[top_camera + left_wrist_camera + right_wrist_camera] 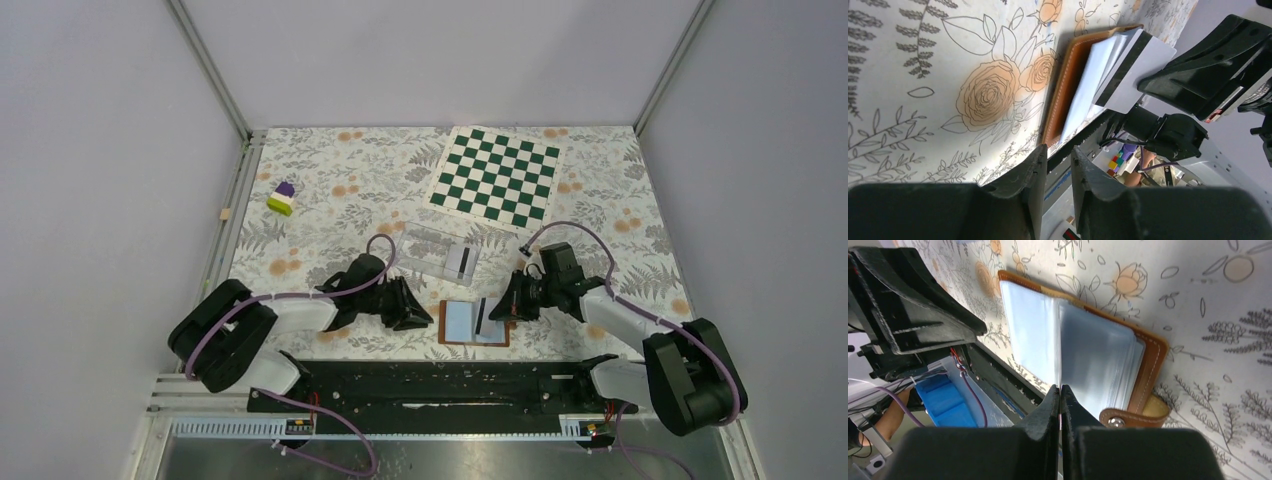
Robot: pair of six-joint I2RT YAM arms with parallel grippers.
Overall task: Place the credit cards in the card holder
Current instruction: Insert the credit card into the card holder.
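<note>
**A:** Where do we log the card holder (458,323)?

**B:** Lying open and flat on the floral cloth (330,170), pale pockets up. Its snap tab is at the edge nearest the right pincer (1060,396).

**A:** State of that pincer?

**B:** Pressed together on a credit card (1143,62) with a black stripe. From the left wrist we see the card slanting over the holder's pockets, with its lower edge down at them. We cannot tell whether that edge is inside a pocket or only resting on one.

**A:** And the left pincer (1055,167)?

**B:** Just beside the holder's left edge and apart from the leather. Its fingers stand a narrow gap apart with nothing between them.

**A:** Anything hard to make out?

**B:** From the right wrist the held card shows only as a thin line, edge-on. Just beyond the holder we note a clear plastic case (435,248) with a second card (462,262) in it, dark-striped. We cannot tell whether it holds more. Farther beyond lies a chequered mat (497,175), and well to the holder's left a small purple-and-green block (283,197).
</note>
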